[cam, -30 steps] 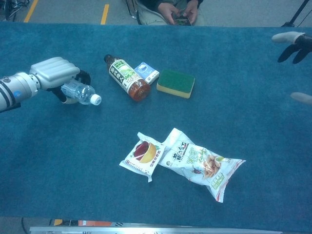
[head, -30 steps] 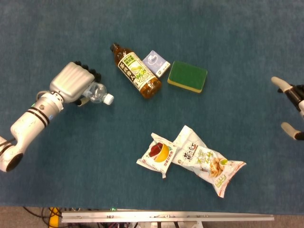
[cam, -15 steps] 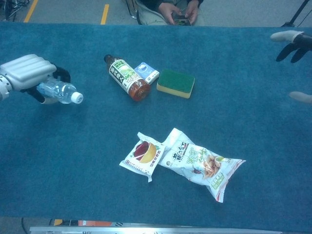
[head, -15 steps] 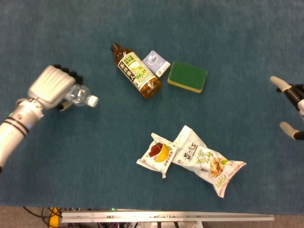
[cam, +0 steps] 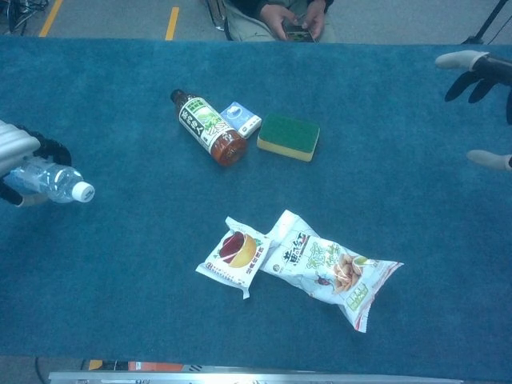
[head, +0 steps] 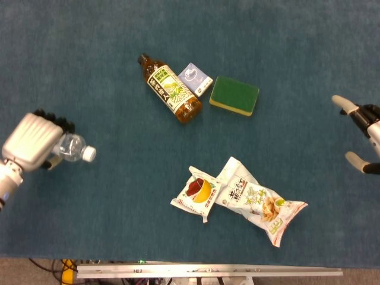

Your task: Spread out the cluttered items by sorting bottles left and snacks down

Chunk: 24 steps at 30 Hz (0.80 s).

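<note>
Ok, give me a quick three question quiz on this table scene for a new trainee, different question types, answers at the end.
1. True or false: the left robot hand holds the clear water bottle.
2. Multiple choice: what lies directly between the tea bottle and the green sponge? A) small blue box B) snack bag C) cap
3. Fill in: the two snack bags lie ___ the sponge in the head view.

Key: 1 true; 2 A, the small blue box; 3 below.
</note>
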{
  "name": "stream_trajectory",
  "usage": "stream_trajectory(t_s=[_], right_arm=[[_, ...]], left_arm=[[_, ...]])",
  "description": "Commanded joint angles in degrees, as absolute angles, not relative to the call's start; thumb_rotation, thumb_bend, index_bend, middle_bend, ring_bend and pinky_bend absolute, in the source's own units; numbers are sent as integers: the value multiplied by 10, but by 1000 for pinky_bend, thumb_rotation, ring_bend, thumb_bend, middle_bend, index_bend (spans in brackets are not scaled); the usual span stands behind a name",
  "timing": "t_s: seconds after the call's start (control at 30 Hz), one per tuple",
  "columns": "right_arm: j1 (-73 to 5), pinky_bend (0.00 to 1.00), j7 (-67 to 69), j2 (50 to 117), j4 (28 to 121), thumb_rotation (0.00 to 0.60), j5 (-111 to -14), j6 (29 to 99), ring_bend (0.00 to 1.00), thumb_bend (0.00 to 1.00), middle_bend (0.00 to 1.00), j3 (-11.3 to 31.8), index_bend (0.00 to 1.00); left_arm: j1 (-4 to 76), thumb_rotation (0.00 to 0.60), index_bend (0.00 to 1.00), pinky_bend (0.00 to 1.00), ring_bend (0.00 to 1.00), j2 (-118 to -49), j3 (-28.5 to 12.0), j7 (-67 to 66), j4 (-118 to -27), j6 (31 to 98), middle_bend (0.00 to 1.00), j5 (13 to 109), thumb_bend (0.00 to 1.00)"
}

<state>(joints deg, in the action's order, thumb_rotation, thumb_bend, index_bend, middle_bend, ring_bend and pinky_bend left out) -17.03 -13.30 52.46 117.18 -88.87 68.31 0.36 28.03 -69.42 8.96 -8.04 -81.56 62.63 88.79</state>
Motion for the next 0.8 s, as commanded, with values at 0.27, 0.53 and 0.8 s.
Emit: stream_trajectory(t_s=[0.27,0.53,0.8], right_arm=[[-167,515,-127,523,1168,600,-894,686,308,219,307,-1,0],[-167,514,-122,523,1164,600,-893,684,308,220,307,-1,0],[-164,514,-118,522,1162,600,-894,686,308,220,307,-2,0]], left_arm=[[270,600,408,441,397,-714,86,-108,-834,613,479,887,256],[265,600,404,441,394,-734,84,-132,-837,600,469,882,256],[273,600,305,387,309,-735,76,-160,-846,563,360,856,256]])
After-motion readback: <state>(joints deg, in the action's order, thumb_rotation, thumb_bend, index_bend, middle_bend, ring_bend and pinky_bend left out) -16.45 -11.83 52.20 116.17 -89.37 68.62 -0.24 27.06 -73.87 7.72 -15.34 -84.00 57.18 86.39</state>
